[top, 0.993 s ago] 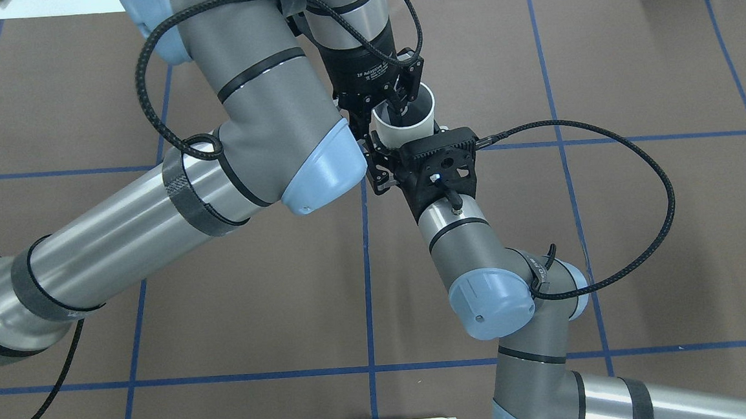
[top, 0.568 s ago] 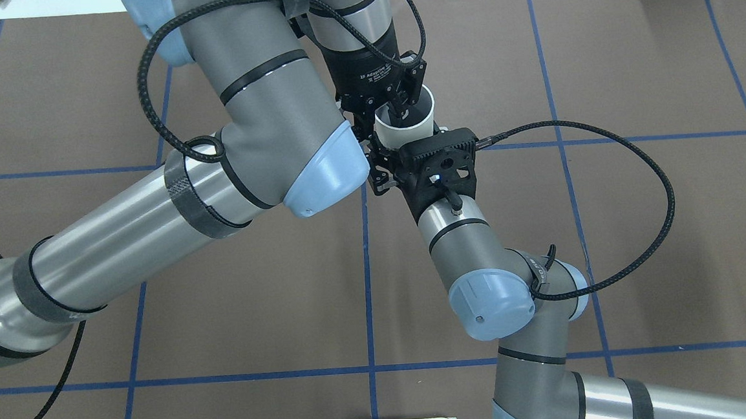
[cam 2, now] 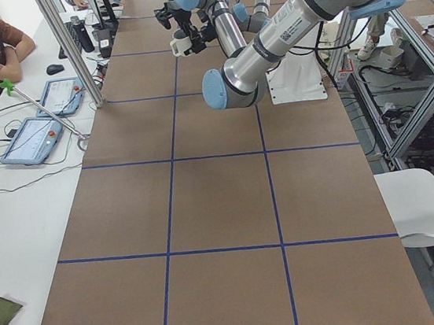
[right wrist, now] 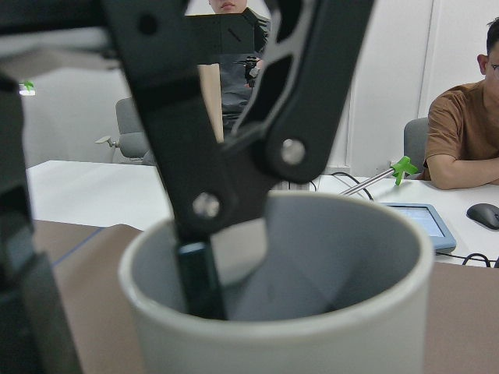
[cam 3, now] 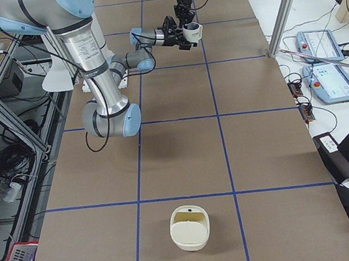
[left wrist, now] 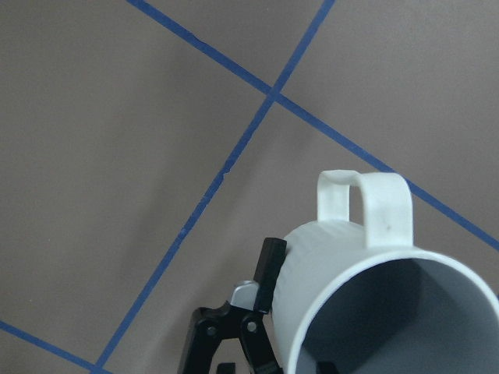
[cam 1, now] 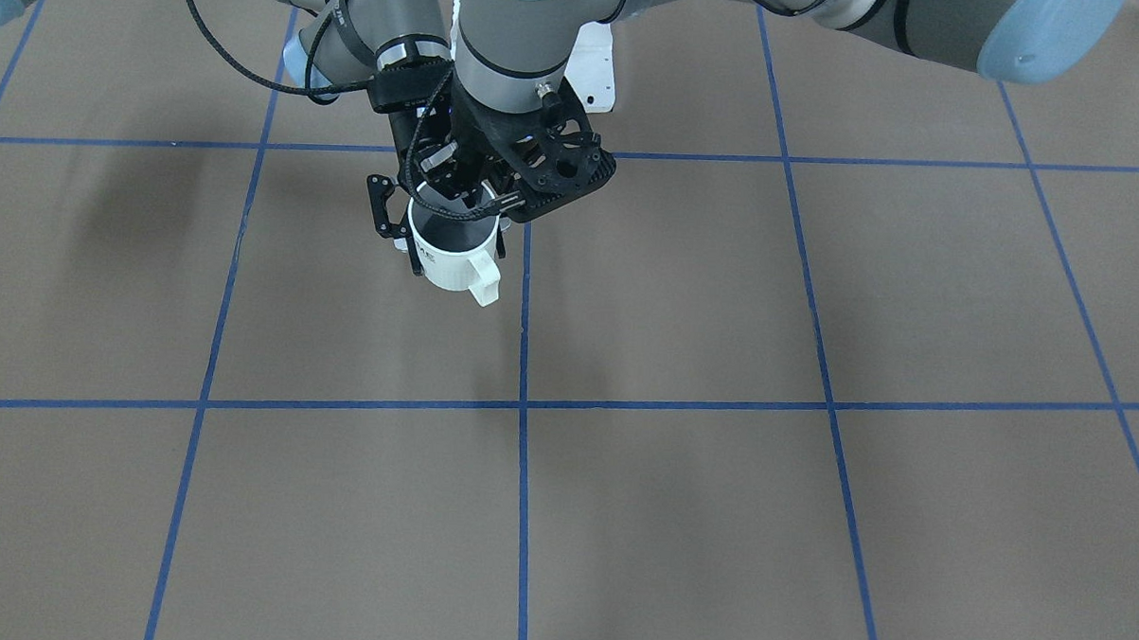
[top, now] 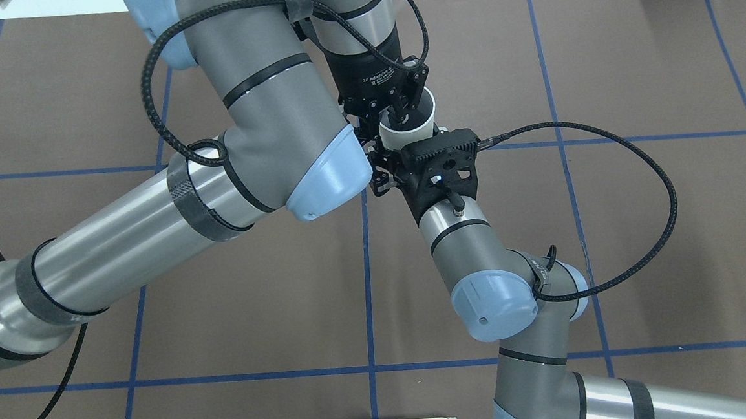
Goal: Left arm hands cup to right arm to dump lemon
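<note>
White cup (cam 1: 444,263) hung upright, mouth up, clear of the tabletop (cam 1: 721,316), by a blue grid line. Its squared handle (cam 1: 482,284) pointed away from the robot base. It had dark lettering on the side and a grey inside. Right hand held the sides, one left finger inside. Couldn't tell if the lemon was in it.

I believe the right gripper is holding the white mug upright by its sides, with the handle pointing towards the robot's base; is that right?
Not quite. The right gripper does hold the white mug upright by its sides, but the handle points away from the robot's base, as the exterior front-facing view shows.
</note>
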Tool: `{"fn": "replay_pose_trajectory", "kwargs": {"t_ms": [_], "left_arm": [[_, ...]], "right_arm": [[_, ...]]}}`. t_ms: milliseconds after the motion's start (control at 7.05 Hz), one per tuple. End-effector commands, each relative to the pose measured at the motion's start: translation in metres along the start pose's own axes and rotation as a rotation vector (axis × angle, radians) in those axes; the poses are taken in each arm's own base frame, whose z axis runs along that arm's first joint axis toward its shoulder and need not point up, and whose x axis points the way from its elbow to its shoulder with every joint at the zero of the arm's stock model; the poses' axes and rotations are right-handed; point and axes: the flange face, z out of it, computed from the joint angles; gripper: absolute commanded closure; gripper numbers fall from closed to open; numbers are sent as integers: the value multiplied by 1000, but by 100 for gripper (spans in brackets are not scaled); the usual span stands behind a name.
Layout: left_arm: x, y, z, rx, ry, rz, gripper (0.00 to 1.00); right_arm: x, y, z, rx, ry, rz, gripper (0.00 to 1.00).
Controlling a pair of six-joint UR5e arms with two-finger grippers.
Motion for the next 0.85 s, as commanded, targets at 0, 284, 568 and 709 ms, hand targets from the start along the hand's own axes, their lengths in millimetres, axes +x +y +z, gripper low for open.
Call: {"fn": "replay_pose_trajectory", "kwargs": {"t_ms": [0,284,568,709], "left_arm": [[0,0,1,-1,-1,-3,67],[0,1,0,-1,0,-3,100],[1,2,-2,1,-18,-20,100],[2,4,-3,2,-17,-19,100]], "right_arm": [[1,2,0,-2,1,-2,13],[0,0,0,2,-1,1,13],[0,0,-2,4,-9,9,1],[2,5,-3,-4,-8,-4,1]]}}
